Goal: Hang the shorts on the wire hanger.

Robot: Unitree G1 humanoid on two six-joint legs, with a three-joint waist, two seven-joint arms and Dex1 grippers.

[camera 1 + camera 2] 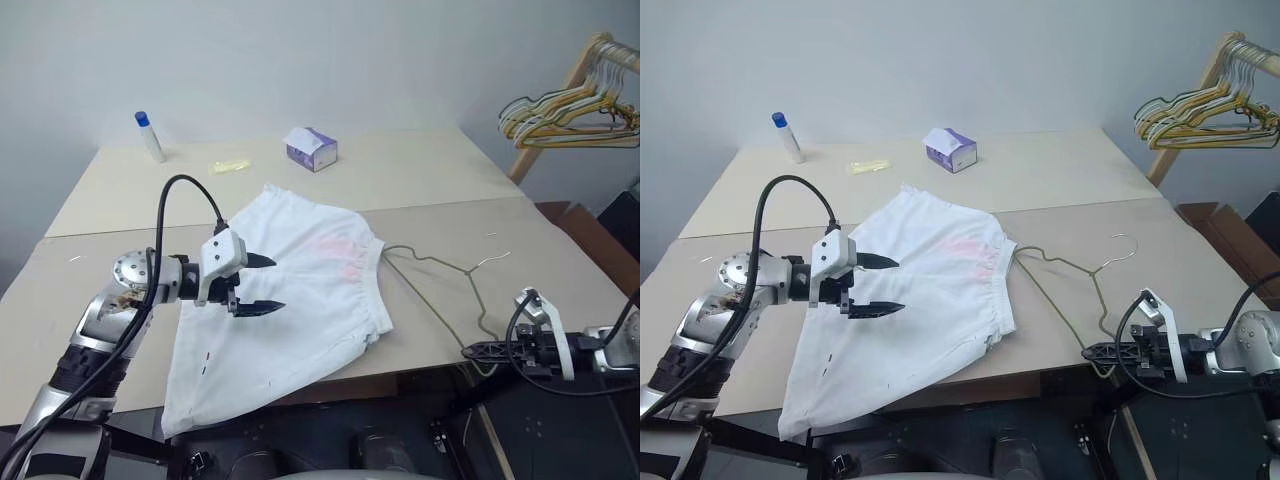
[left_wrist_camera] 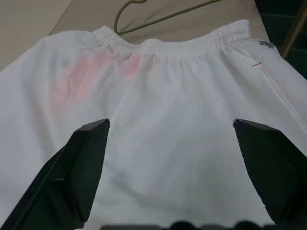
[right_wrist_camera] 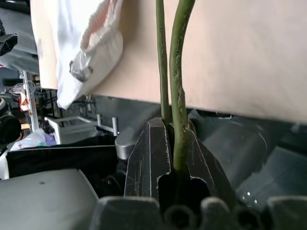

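While the shorts (image 1: 290,290) lay spread flat near the front edge of the worktop (image 1: 420,175), hem overhanging that edge, the left claw (image 1: 262,285) hovered above them with fingers wide apart, gripping nothing. Just beside the waistband lay the wire hanger (image 1: 450,275), one corner projecting past the front edge. At that corner the right claw (image 1: 1092,351) was clamped together on the wire. A tissue box (image 1: 311,149) stood toward the rear edge.
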